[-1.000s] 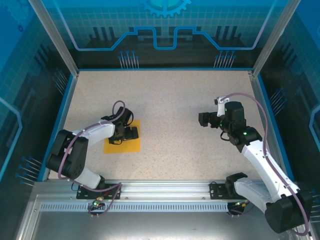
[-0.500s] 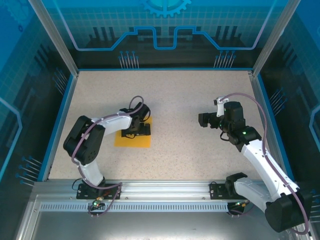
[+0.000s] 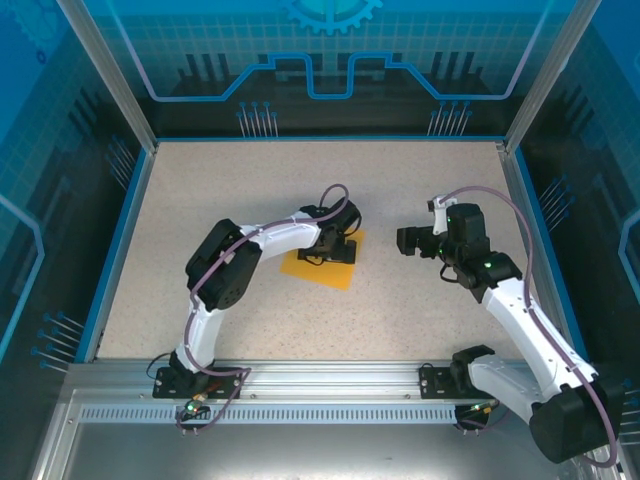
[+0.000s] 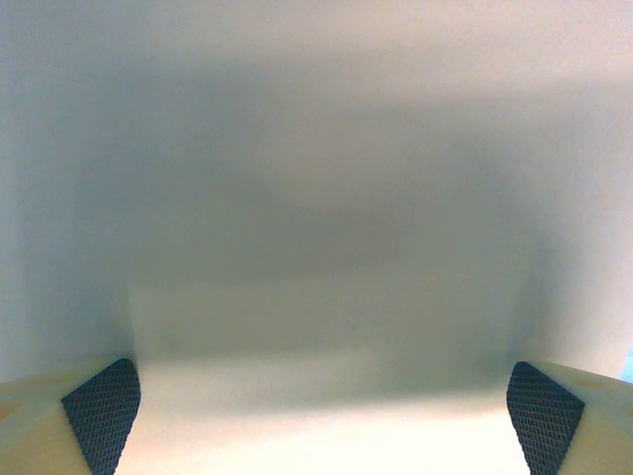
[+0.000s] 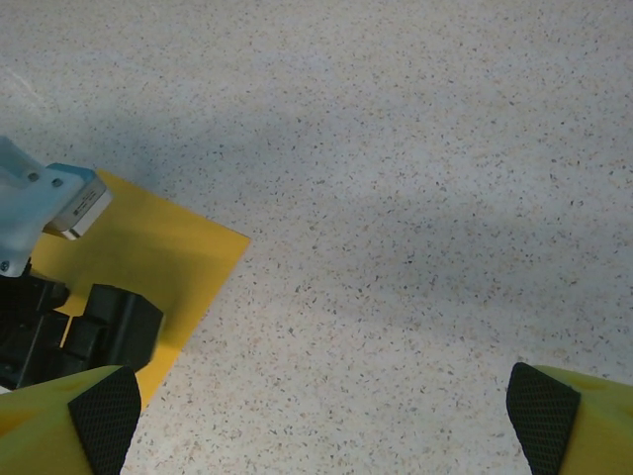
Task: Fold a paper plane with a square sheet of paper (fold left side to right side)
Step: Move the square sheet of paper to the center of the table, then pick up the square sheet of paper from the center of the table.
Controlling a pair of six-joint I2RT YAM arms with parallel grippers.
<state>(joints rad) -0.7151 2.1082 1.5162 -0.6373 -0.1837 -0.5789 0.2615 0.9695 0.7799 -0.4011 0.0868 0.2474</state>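
The square sheet of paper (image 3: 318,272) lies flat on the speckled table near its middle, turned a little askew. My left gripper (image 3: 335,252) rests on top of it with jaws open wide. In the left wrist view a blurred pale surface sits very close between its pads (image 4: 102,411). My right gripper (image 3: 405,240) hovers open just right of the sheet, over bare table. The right wrist view has the sheet's corner (image 5: 168,252) and the left gripper's black body (image 5: 99,332) at its left, with my own pads (image 5: 542,411) wide apart. The paper plane is out of view.
A blue rim (image 3: 320,138) and clear panels wall the table (image 3: 250,190) on three sides. Speckled surface lies free behind and in front of the sheet. The two grippers stand close together near the centre.
My left arm has swept to the right, and the sheet under it has slid from the table's left side to near the centre, turning slightly. The right arm has stayed still.
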